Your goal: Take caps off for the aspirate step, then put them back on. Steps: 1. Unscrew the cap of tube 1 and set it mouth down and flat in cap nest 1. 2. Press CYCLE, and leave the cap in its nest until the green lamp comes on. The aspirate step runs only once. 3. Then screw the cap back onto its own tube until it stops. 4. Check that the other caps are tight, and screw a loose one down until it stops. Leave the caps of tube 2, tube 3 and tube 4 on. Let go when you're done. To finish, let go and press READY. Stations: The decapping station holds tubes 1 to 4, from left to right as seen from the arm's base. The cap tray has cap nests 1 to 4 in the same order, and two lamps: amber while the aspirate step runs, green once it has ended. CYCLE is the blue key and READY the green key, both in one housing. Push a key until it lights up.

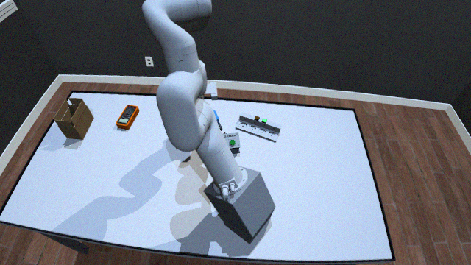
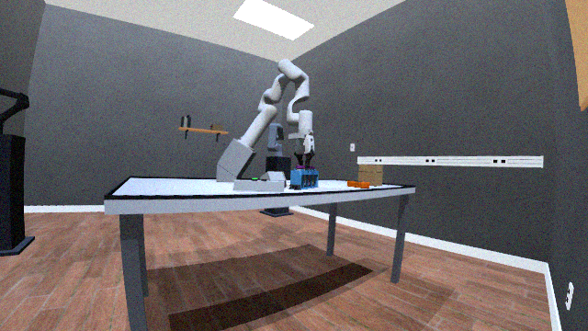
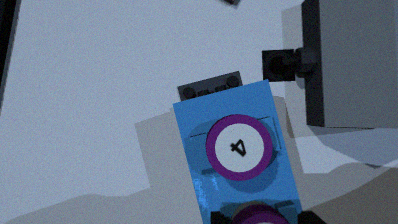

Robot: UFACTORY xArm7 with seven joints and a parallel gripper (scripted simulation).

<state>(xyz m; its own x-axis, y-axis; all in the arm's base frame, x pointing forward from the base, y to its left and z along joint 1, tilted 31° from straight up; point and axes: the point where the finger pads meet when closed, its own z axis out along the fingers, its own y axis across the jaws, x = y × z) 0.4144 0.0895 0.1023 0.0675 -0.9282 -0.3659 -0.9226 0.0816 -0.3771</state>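
From the top view, the arm (image 1: 184, 110) rises from its grey pedestal (image 1: 257, 213), doubles back over itself and reaches down behind its own forearm, so the gripper is hidden here and only a blue sliver of the decapping station (image 1: 216, 115) peeks out beside the link. To the right of that lie the key housing (image 1: 235, 136) with the green key (image 1: 232, 142) and, just beyond, the cap tray (image 1: 257, 129), whose green lamp (image 1: 264, 120) looks bright and whose amber lamp (image 1: 256, 118) looks dull. From the exterior view, the wrist points straight down and the gripper (image 2: 306, 158) hangs right over the blue station, its fingertips at the level of a purple cap (image 2: 300, 166) that sits on its tube. From the wrist view, cap 4 (image 3: 239, 147), purple-rimmed with a white face bearing the number, sits seated in the station's blue block, and the neighbouring cap (image 3: 257, 215) shows at the bottom edge between the two dark fingertips. The jaws stand part-way apart, flanking that cap loosely without clamping it; its number is cut off.
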